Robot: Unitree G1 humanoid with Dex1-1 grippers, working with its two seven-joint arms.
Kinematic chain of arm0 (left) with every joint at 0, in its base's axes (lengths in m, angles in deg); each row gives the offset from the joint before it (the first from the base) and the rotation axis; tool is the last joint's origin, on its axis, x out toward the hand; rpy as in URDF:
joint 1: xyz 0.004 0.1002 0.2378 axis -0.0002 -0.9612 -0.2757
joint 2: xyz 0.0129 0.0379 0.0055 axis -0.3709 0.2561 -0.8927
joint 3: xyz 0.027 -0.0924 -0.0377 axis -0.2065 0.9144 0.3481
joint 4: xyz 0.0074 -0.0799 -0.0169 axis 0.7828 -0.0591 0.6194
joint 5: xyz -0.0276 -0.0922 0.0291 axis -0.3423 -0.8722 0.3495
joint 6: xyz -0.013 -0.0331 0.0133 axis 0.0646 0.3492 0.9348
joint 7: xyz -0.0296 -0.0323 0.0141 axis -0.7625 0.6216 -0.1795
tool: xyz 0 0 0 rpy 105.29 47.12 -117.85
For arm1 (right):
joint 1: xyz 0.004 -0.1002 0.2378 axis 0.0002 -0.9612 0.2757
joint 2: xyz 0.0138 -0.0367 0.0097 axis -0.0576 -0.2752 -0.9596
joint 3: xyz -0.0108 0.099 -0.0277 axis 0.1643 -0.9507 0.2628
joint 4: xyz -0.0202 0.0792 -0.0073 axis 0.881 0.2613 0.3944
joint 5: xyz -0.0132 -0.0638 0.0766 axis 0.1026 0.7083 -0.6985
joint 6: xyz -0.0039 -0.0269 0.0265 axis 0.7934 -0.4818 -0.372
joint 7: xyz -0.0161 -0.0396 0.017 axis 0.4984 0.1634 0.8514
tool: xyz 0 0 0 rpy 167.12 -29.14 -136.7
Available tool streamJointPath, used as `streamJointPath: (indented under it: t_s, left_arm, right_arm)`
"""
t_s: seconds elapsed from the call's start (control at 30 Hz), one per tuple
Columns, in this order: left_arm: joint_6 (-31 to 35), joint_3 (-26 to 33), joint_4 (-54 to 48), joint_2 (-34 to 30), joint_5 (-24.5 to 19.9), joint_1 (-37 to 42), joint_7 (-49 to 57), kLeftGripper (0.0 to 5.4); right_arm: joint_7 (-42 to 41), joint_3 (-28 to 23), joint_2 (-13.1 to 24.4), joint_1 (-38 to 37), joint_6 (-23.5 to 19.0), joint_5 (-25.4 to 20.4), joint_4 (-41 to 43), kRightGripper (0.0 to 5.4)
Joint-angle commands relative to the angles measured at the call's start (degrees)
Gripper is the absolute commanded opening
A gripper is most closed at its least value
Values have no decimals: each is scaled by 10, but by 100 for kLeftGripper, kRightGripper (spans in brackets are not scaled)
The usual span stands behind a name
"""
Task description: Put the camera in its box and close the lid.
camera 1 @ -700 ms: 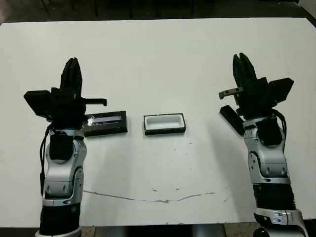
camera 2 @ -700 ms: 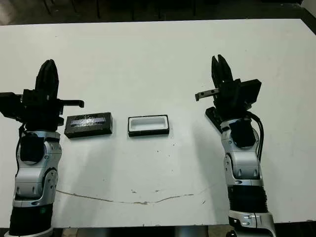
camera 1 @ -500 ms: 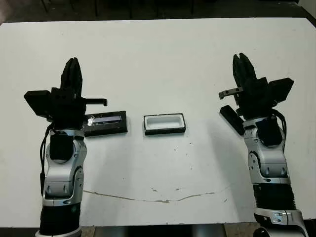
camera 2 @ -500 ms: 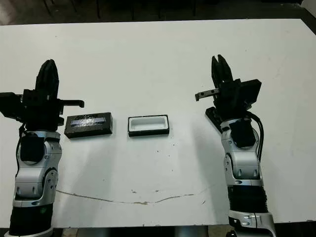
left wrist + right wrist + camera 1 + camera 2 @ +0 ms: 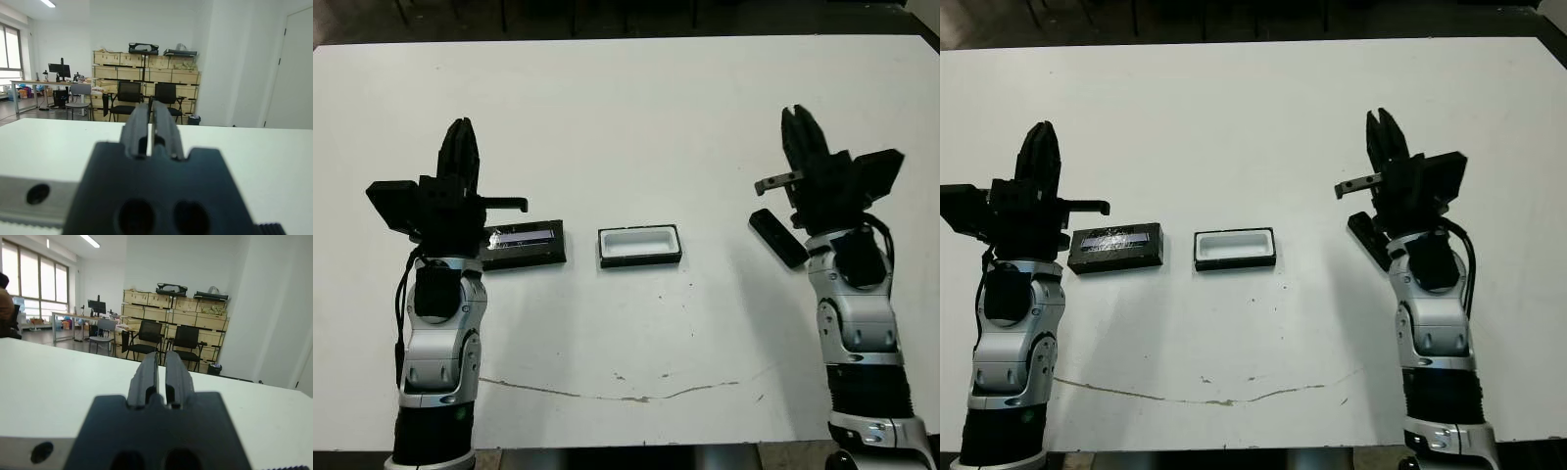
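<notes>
Counting, we see one camera (image 5: 777,238), one box (image 5: 639,246), one lid (image 5: 524,243) (all apart); each claw, left (image 5: 460,147) and right (image 5: 800,132), pressed together.

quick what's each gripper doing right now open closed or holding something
Left gripper: closed, holding nothing.
Right gripper: closed, holding nothing.

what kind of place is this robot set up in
Probably an office or lab workroom: beyond the white table stand black office chairs, stacked wooden crates along the wall, and a desk with a monitor.
</notes>
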Motion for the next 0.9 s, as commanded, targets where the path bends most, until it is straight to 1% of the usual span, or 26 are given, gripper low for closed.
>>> streamJointPath:
  t_s: [0.03, 0.1, 0.17, 0.23, 0.3, 0.37, 0.47, 0.53, 0.73, 0.9]
  left_arm:
    - [-1, 3, 5, -5, 3, -12, -3, 3]
    - [1, 2, 4, -3, 1, -12, -3, 3]
    - [6, 1, 2, -1, -1, -12, -3, 0]
    - [3, 0, 3, -2, 0, -12, -4, 0]
    - [2, 0, 3, -4, 1, -12, -5, 0]
    - [6, 1, 1, -4, 2, -12, -4, 0]
    - [8, 1, 0, -3, 0, -12, -3, 0]
    - [9, 1, 0, -3, 0, -11, -3, 0]
    - [10, 1, 0, -3, -2, -9, -4, 0]
    - [13, 3, -1, -5, -5, -8, -7, 0]
  right_arm:
    - [-25, -13, 44, -23, -66, -11, 39, 0]
    - [-36, -17, 75, -32, -131, -11, 74, 0]
    - [-49, -20, 109, -44, -199, -10, 111, 20]
    - [-57, -24, 133, -56, -259, -14, 145, 44]
    - [-75, -32, 157, -67, -309, -28, 170, 74]
    - [-103, -42, 176, -74, -340, -52, 177, 109]
    - [-162, -61, 204, -76, -363, -98, 157, 164]
    - [-190, -68, 219, -76, -370, -117, 142, 198]
    - [-230, -66, 252, -83, -396, -141, 126, 306]
    - [-241, -59, 254, -86, -411, -151, 121, 392]
